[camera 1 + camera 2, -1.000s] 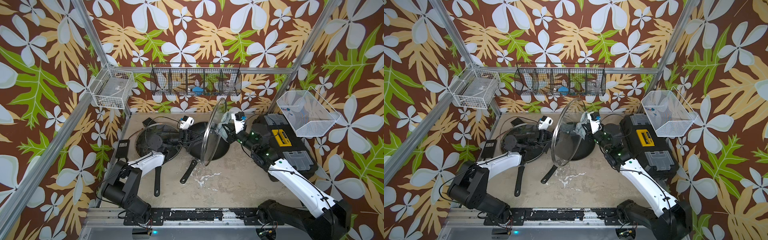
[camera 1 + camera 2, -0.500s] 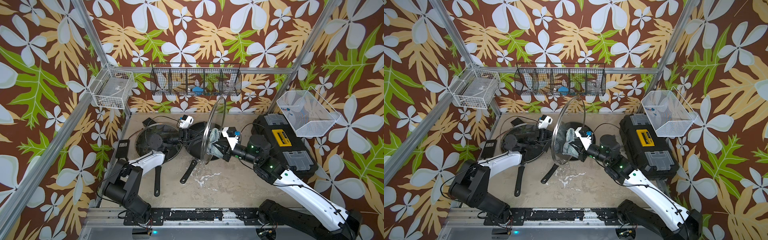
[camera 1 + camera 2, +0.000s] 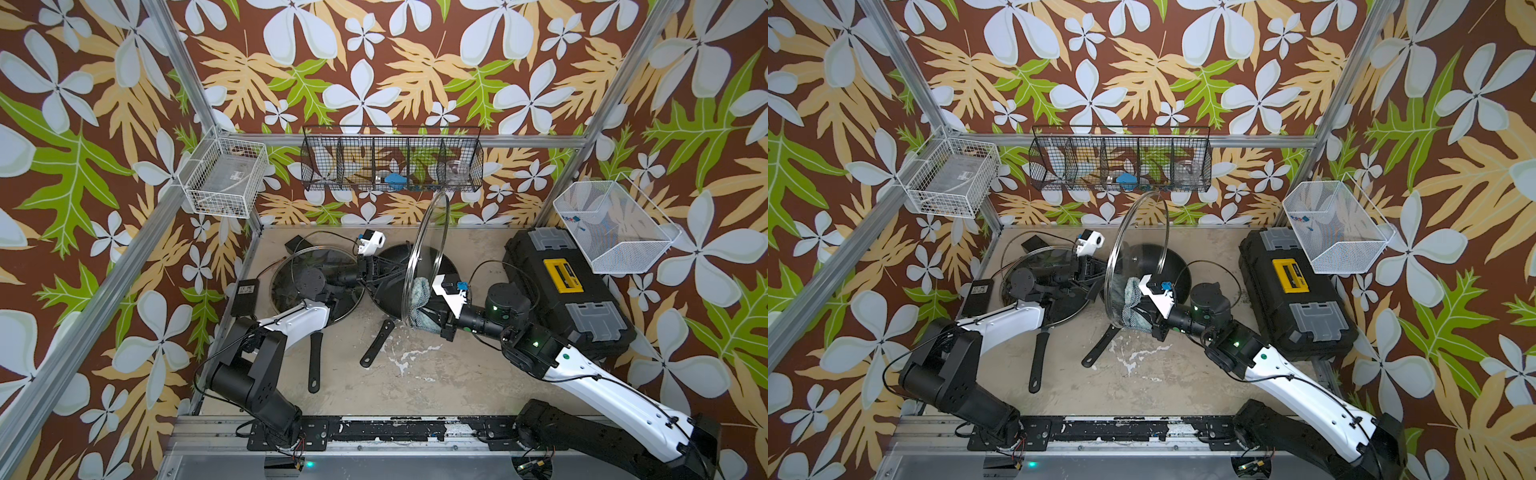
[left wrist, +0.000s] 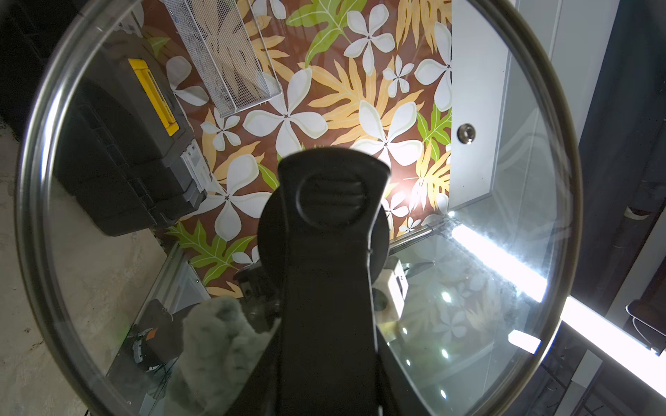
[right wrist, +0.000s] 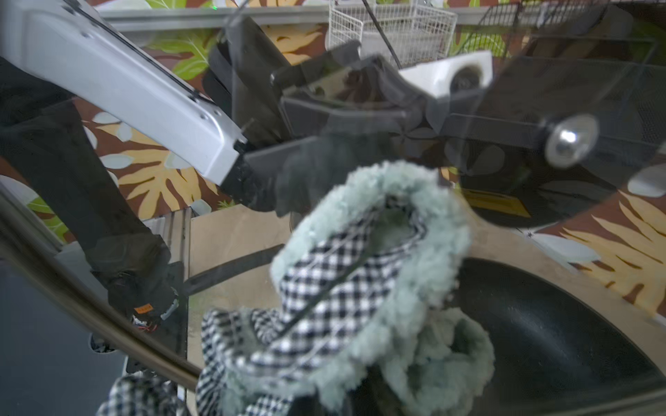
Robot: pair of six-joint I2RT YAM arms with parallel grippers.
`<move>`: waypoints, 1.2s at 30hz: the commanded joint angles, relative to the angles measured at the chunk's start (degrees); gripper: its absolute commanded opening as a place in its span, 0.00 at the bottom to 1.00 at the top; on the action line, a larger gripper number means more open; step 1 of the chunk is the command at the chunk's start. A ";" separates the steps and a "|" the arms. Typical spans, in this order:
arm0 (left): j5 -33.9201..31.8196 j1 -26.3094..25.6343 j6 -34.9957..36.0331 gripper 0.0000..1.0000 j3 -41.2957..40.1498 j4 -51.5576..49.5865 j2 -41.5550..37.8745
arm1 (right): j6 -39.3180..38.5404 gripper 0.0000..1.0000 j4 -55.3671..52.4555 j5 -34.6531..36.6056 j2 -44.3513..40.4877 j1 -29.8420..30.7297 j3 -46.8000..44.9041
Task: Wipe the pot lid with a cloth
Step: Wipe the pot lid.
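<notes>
The pot lid (image 3: 428, 249) (image 3: 1138, 245) is round clear glass with a steel rim, and it stands on edge above a black pan. My left gripper (image 3: 371, 270) (image 3: 1089, 270) is shut on the lid's black handle (image 4: 329, 230). The handle hides the jaws in the left wrist view. The cloth (image 3: 419, 305) (image 3: 1133, 307) (image 5: 364, 266) is bunched, fluffy pale grey-teal with a black-and-white checked side. My right gripper (image 3: 434, 311) (image 3: 1148, 311) is shut on it. It presses the cloth against the lid's lower part, on the side away from the handle. The cloth (image 4: 212, 345) shows through the glass.
A black pan (image 3: 388, 291) lies under the lid with its handle (image 3: 376, 345) pointing forward. A second pan under another glass lid (image 3: 316, 282) sits on the left. A black toolbox (image 3: 569, 291) stands at the right. Wire baskets (image 3: 392, 166) hang on the walls. A power adapter (image 3: 245, 297) lies at the left.
My right gripper has carried the cloth from near the lid's upper back edge down along the glass to its lower part. The left arm and the lid have stayed still.
</notes>
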 commanded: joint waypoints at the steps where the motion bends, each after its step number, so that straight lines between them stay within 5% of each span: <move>1: -3.59 -0.09 0.46 0.00 0.43 14.58 -1.26 | -1.08 0.00 0.25 6.65 0.41 -1.27 -1.01; 11: -2.93 -0.09 0.52 0.00 -0.50 14.72 -2.40 | 1.20 0.00 3.31 8.66 8.40 -13.52 6.41; 21: -2.02 -0.35 1.49 0.00 -4.03 15.58 -2.67 | 1.83 0.00 2.77 4.78 14.20 -15.34 23.03; 36: -2.09 -0.35 1.65 0.00 -2.25 15.57 -0.46 | -0.15 0.00 5.49 -5.91 0.59 0.49 10.87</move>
